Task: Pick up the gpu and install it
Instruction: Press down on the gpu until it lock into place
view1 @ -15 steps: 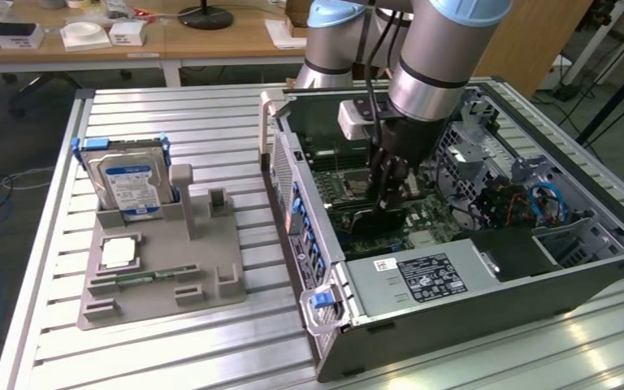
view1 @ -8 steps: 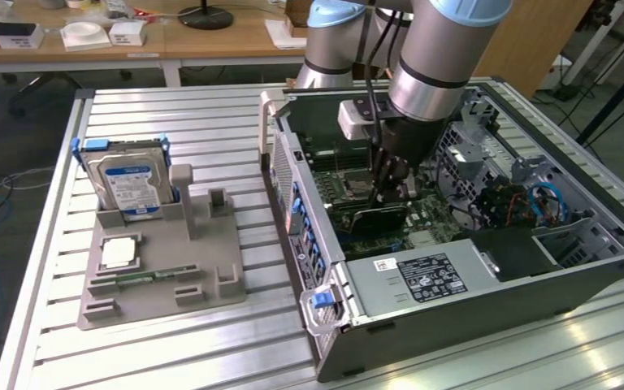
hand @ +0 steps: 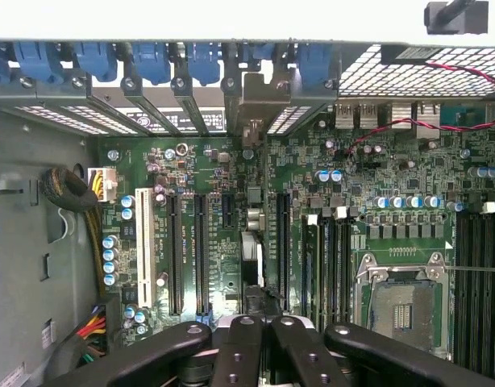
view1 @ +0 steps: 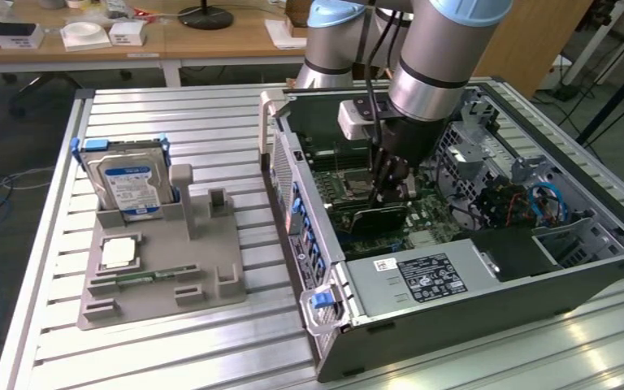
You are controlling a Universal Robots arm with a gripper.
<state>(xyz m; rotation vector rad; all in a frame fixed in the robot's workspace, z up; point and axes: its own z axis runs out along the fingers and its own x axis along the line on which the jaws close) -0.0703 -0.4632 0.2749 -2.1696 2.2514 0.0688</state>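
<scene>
Gripper (view1: 386, 197): lowered inside the open computer case (view1: 572, 276), fingers drawn together near the top edge of the gpu (view1: 379, 218). In the wrist view the black finger links (hand: 259, 347) converge at the middle with nothing between them.
Gpu: black card standing on edge over the motherboard (view1: 426, 213), near the case's rear wall with the blue slot clips (view1: 299, 213). Whether it is fully seated in a slot cannot be told.
Gpu in the wrist view: seen edge-on as a thin dark strip (hand: 259, 242), in line with the long expansion slots (hand: 201, 254); its metal bracket (hand: 259, 101) sits against the rear slot openings.
Arm (view1: 437, 49): reaches down into the case from above.
Case: lying on its side on the slatted metal table (view1: 182, 114), side panel off, power supply (view1: 421, 276) toward the near end.
Parts holder (view1: 160, 280): grey fixture on the table at the exterior view's left of the case.
Hard drive (view1: 127, 185): silver, blue-white label, standing upright in the holder.
Memory stick (view1: 144, 276): narrow green strip lying flat on the holder.
</scene>
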